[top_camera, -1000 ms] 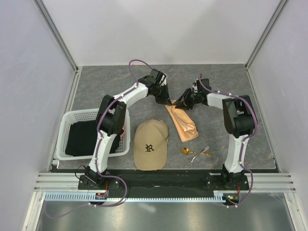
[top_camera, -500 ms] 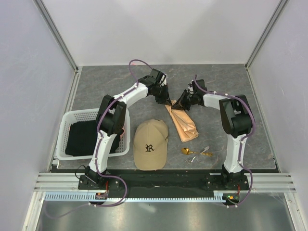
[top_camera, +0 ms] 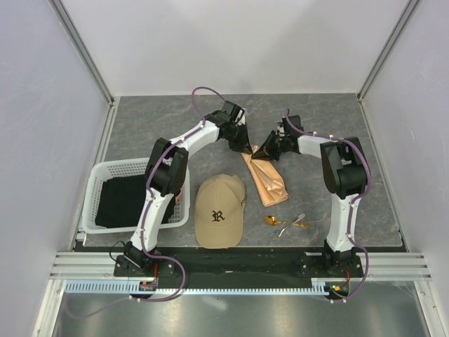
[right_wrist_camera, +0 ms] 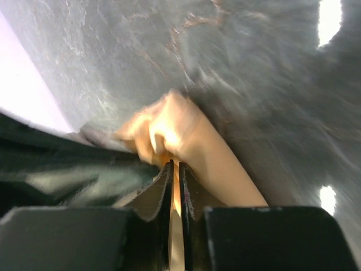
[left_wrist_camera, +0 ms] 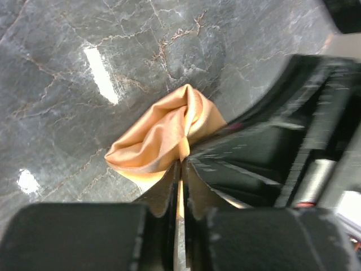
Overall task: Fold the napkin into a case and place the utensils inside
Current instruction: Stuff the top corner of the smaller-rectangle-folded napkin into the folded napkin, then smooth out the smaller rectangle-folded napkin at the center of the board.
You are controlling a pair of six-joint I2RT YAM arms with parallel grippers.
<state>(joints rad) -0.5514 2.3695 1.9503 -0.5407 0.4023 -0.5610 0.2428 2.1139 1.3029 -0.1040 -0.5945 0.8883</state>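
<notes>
Beyond the cap, we see the left gripper and right gripper each clamped tight on the napkin, utensils lying beside the cap.

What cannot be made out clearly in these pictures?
1. Top view: the utensils are too small to count.
2. Top view: the left gripper and the right gripper cover the far end of the napkin.
3. Right wrist view: blur smears the napkin.

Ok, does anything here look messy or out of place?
The napkin is bunched into a crumpled strip, its far end pinched by the left fingers and right fingers. The utensils lie in a loose heap. A stray cap sits beside the napkin.
</notes>
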